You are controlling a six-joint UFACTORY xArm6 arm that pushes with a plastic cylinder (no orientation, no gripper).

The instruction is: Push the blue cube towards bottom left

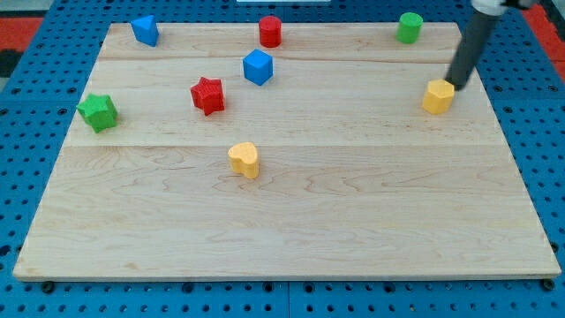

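Blue cube (258, 67) upper centre-left, untouched. Tip (458, 86), a bare rod without jaws, touches yellow block (438, 96) at right. Risk: crossing drags yellow; off-centre push sends cube into red star (207, 95).

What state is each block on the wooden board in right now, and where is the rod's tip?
Blue cube: upright, untouched, upper middle.
Blue wedge-like block: top left, alone.
Red cylinder: standing, top edge.
Red star block: flat, left of the blue cube.
Green star block: flat, left edge.
Green cylinder: standing, top right.
Yellow heart-shaped block: flat, centre.
Yellow block: beside my tip.
My tip: at the yellow block's upper right.
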